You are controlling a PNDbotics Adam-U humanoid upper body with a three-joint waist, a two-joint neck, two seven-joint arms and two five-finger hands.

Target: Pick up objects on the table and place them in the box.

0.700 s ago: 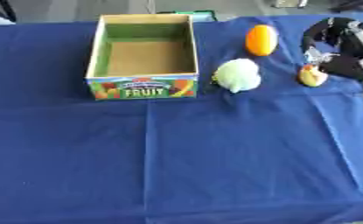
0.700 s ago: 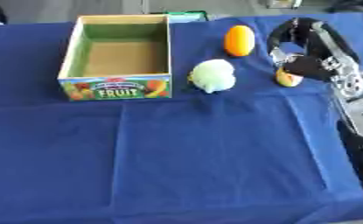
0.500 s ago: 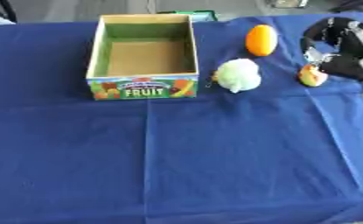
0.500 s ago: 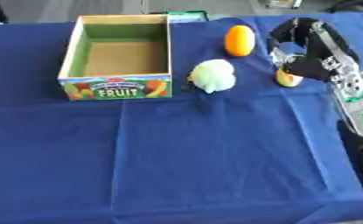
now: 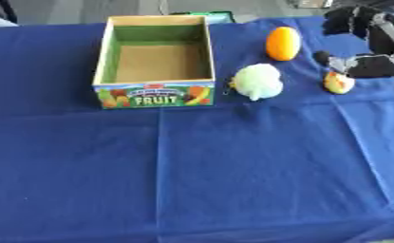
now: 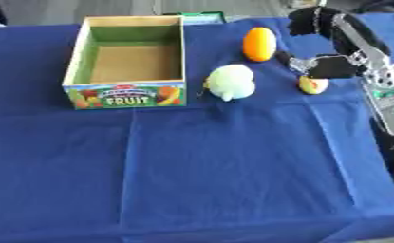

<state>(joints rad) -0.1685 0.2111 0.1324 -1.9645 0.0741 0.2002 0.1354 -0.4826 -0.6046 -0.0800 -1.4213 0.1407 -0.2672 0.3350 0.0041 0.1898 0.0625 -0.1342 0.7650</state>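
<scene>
The box stood on the left part of the bench, an open-topped cardboard carton with green inner walls and a brown floor. Nothing lay inside it that the views showed; its floor was bare. Its near wall carried a coloured fruit picture and the word FRUIT. Behind its far right corner a small green-edged thing showed at the back edge of the bench, too little of it visible to make out.

Just right of the box, apart from its near right corner, lay a pale green rounded object on the blue cloth that covered the bench. Farther back and slightly to the right lay an orange oval fruit, upright on its long axis and clear of the pale green one.

Right again, a small yellow and red fruit rested on the cloth, near the right edge. The right hand hung directly over and behind it, its dark fingers spread open and pointing left, with one fingertip between the orange fruit and the small one. Whether the fingers touched the small fruit could not be told; they did not appear to close round it. The silver and black forearm ran from the hand down the right side of the view.

The left hand showed in neither view.
</scene>
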